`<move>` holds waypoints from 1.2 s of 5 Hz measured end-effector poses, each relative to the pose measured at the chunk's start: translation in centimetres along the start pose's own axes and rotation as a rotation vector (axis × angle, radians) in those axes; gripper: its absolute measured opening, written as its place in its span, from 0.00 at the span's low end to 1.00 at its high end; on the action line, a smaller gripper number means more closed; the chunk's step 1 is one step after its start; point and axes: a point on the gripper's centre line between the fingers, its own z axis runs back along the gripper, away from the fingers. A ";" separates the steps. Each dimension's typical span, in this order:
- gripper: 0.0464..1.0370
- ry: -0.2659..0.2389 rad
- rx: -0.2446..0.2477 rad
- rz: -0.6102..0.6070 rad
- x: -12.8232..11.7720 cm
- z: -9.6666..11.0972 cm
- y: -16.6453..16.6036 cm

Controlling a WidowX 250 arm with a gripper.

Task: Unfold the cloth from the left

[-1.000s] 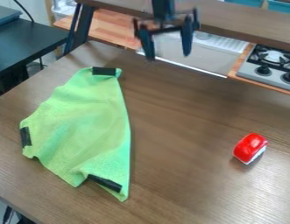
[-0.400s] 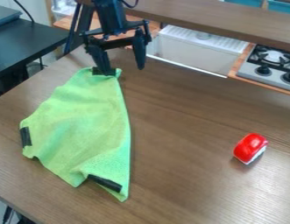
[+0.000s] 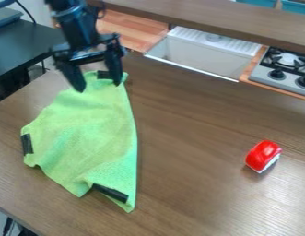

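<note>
The black gripper (image 3: 99,86) hangs at the upper left over the top end of the cloth, its two fingers spread apart with nothing held between them. Below it the green cloth (image 3: 90,133) lies partly folded on the brown table, its long right edge running down to a point near the bottom. Black strips mark its top corner, its left corner and its lower right part. The gripper partly hides the top strip and the cloth's upper edge. Whether the fingertips touch the cloth, I cannot tell.
A red toy (image 3: 263,156) with a white underside sits on the right of the brown table (image 3: 191,184). Behind the table are a white sink (image 3: 203,53) and a stove (image 3: 287,69). At the upper left stands a dark side table (image 3: 25,44).
The gripper has moved left and somewhat down, from above the sink to over the cloth's top end, with its fingers still apart. The cloth and the red toy have not moved.
</note>
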 end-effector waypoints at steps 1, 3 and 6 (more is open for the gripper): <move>0.96 -0.028 -0.001 0.030 -1.6 -1.4 3.2; 0.96 -0.143 0.004 0.104 -3.6 -2.3 7.6; 0.96 -0.413 0.138 0.164 -4.3 -2.6 10.0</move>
